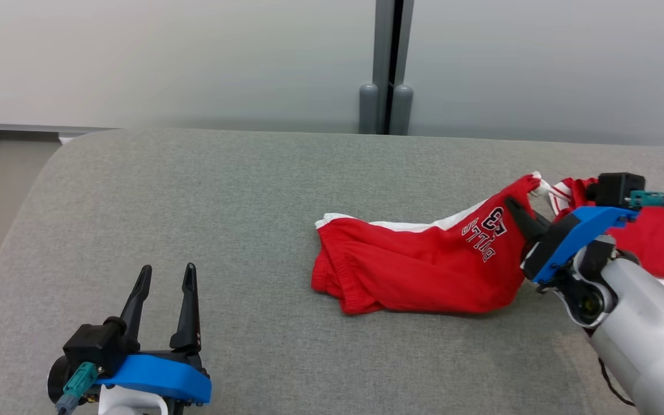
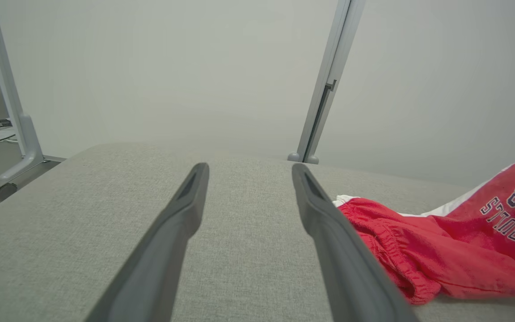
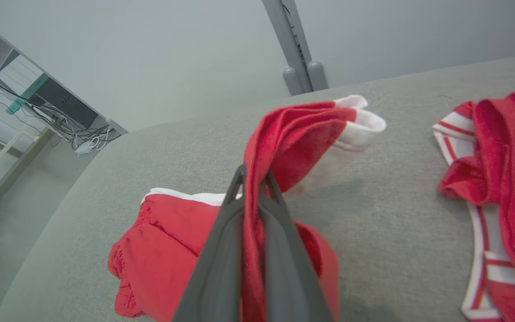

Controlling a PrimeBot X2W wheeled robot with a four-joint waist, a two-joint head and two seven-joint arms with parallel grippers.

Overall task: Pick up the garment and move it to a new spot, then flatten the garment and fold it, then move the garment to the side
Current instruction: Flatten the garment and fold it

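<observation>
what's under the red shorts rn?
Under the raised end of the shorts, pinched in the right pincer: bare grey upholstered surface, shadowed. The rest lies flat on it, so whatever is beneath is covered.

Matt red cloth garment (image 1: 418,265), woven grey tabletop (image 1: 240,190)
</observation>
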